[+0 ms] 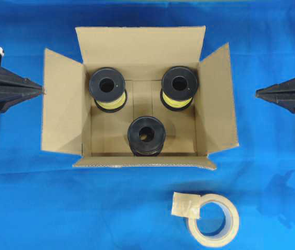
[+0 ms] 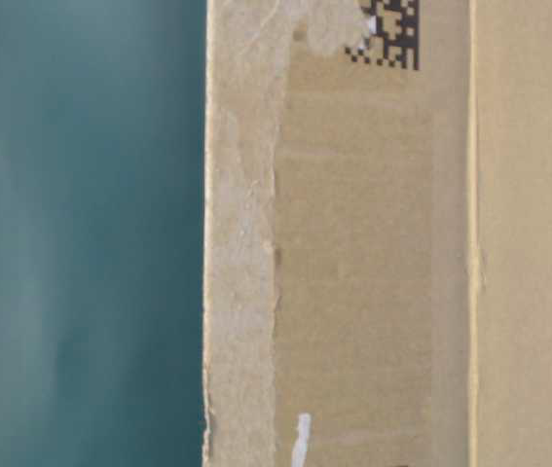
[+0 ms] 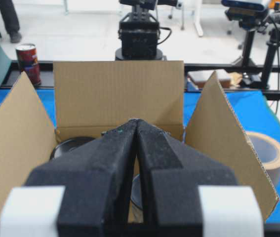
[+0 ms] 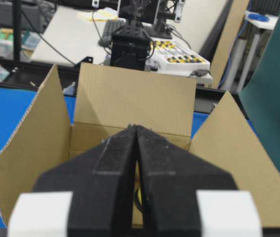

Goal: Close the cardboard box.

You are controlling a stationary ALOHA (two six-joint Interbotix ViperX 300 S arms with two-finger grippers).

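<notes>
The cardboard box [image 1: 62, 107] sits mid-table with all four flaps spread open, and three black spools stand inside. Its brown wall [image 2: 373, 272] with a black square code takes up the middle and right of the table-level view. My left gripper [image 1: 42, 91] is shut and empty, its tip at the outer edge of the left flap [image 3: 11, 148]. My right gripper [image 1: 256, 94] is shut and empty, a short way off the right flap [image 1: 219, 101]. Each wrist view looks over shut fingertips, left gripper [image 3: 137, 121] and right gripper [image 4: 136, 127], into the box [image 4: 135, 101].
A beige tape roll [image 1: 215, 219] lies on the blue cloth in front of the box, toward the right, also at the right edge of the left wrist view as the tape roll [image 3: 268, 155]. A red can [image 3: 29, 61] stands beyond the table.
</notes>
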